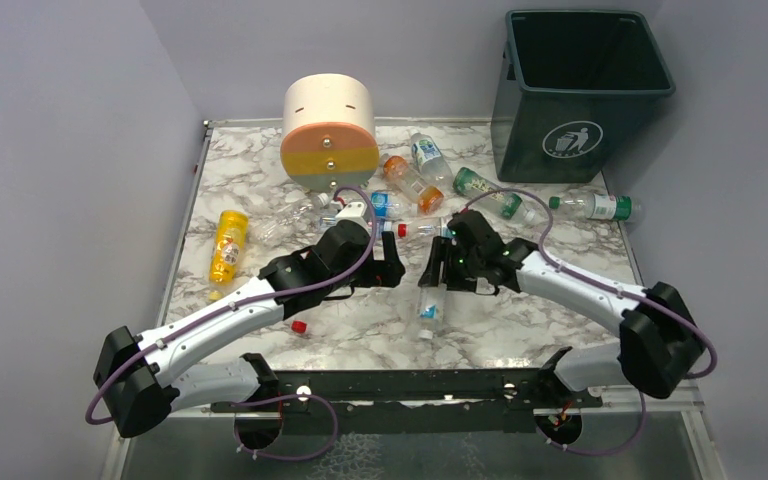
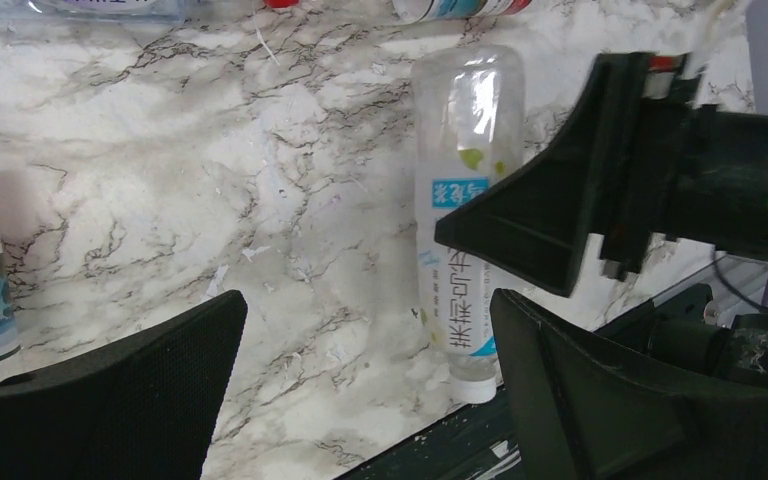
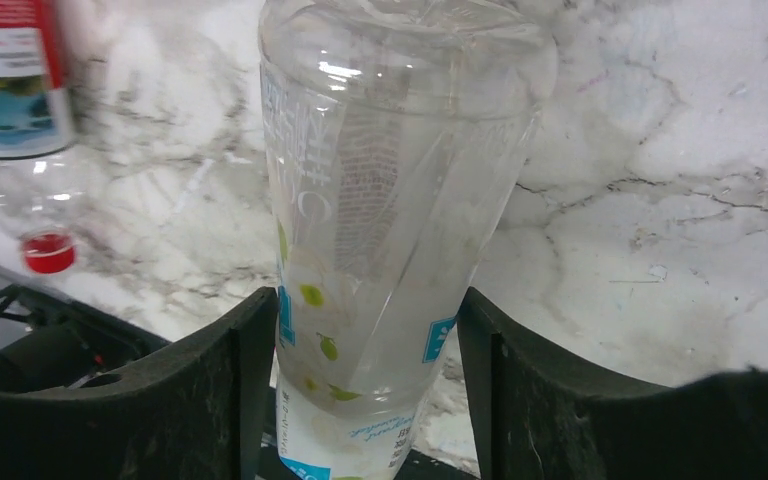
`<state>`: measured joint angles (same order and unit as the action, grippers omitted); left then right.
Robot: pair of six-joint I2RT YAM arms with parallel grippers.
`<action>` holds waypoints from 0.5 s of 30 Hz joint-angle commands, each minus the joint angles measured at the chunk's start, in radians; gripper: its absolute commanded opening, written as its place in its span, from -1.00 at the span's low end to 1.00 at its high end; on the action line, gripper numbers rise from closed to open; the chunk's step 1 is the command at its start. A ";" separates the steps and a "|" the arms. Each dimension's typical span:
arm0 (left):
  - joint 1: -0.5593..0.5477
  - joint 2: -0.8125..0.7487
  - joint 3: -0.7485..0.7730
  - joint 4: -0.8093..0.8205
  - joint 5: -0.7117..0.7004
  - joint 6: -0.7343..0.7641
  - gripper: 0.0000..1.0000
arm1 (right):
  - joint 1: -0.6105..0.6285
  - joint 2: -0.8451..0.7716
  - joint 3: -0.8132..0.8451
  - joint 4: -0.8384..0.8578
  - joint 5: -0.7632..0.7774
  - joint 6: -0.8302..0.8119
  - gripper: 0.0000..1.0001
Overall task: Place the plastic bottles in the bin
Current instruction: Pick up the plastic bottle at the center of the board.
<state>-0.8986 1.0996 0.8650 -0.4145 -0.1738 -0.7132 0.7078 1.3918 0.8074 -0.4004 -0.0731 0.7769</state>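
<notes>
A clear plastic bottle (image 1: pixel 429 302) with a blue-and-white label lies near the table's front middle. My right gripper (image 1: pixel 442 266) is shut on it, and in the right wrist view a finger presses each side of the bottle (image 3: pixel 380 200) at the gripper (image 3: pixel 368 330). Just left of it, my left gripper (image 1: pixel 388 268) stands open and empty over bare marble (image 2: pixel 365 300), with the same bottle (image 2: pixel 460 200) beside its right finger. Several more bottles lie farther back: orange (image 1: pixel 412 183), yellow (image 1: pixel 228 245), green (image 1: pixel 487 190). The teal bin (image 1: pixel 530 140) stands at the back right.
A cream drawer unit (image 1: pixel 328 130) stands at the back centre. A red-capped bottle lies under the left arm. A red-labelled bottle (image 3: pixel 10 80) lies close on the right gripper's left. The table's dark front edge (image 2: pixel 480 440) is well in front of both grippers.
</notes>
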 commanded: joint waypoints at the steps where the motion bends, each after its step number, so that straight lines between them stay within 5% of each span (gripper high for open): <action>1: 0.002 -0.012 -0.009 -0.006 -0.027 0.006 0.98 | 0.005 -0.119 0.101 -0.087 0.068 -0.042 0.09; 15: 0.004 -0.028 -0.006 -0.005 -0.028 0.013 0.98 | -0.078 -0.111 0.585 -0.323 0.132 -0.215 0.11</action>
<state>-0.8986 1.0977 0.8650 -0.4145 -0.1741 -0.7128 0.6811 1.2552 1.2591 -0.6434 0.0254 0.6430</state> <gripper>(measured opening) 0.989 0.626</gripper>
